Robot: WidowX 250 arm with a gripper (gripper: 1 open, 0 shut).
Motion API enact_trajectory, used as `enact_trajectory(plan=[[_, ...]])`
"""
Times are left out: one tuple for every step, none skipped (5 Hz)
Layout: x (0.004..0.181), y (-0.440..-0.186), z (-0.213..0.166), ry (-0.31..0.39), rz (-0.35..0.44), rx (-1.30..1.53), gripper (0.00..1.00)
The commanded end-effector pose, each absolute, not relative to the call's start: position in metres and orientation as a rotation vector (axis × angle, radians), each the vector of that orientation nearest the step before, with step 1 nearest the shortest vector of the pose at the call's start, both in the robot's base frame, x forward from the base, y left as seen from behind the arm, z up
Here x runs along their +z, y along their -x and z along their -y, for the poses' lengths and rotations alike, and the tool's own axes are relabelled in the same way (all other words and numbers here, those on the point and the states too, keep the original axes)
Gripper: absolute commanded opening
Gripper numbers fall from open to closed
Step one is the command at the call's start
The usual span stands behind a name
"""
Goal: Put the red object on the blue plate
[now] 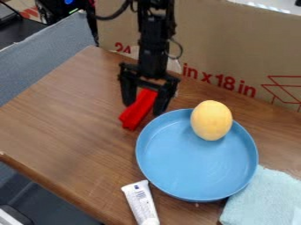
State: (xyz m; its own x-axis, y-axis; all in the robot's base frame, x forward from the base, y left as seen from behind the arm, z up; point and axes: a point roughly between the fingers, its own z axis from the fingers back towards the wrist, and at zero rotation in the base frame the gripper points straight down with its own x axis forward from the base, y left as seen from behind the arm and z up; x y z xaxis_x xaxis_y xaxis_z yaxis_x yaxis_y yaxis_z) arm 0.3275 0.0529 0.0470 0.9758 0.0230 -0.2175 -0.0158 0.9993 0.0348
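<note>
The red object [139, 110] is a narrow red bar lying on the wooden table just left of the blue plate [177, 167], close to its rim. My gripper [148, 88] hangs straight above the bar's far end with its dark fingers [126, 86] spread open and that end between them. The bar's upper end is partly hidden behind the fingers. A round yellow-orange fruit [212, 119] sits inside the plate near its back rim.
A cardboard box [235, 53] stands behind the arm along the table's back. A white tube [141, 204] lies at the front edge. A pale teal cloth [265, 202] is at the front right, beside the plate.
</note>
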Motion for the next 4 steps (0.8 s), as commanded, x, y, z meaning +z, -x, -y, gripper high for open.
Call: enact_trajectory(plan=[[0.067, -0.336, -0.065, -0.039, -0.158, 0.026, 1.00], [0.059, -0.339, -0.067, -0.035, -0.158, 0.035, 1.00], [0.051, -0.336, -0.070, -0.033, -0.164, 0.047, 1.00], [0.043, -0.332, -0.080, -0.036, -0.177, 0.059, 1.00]])
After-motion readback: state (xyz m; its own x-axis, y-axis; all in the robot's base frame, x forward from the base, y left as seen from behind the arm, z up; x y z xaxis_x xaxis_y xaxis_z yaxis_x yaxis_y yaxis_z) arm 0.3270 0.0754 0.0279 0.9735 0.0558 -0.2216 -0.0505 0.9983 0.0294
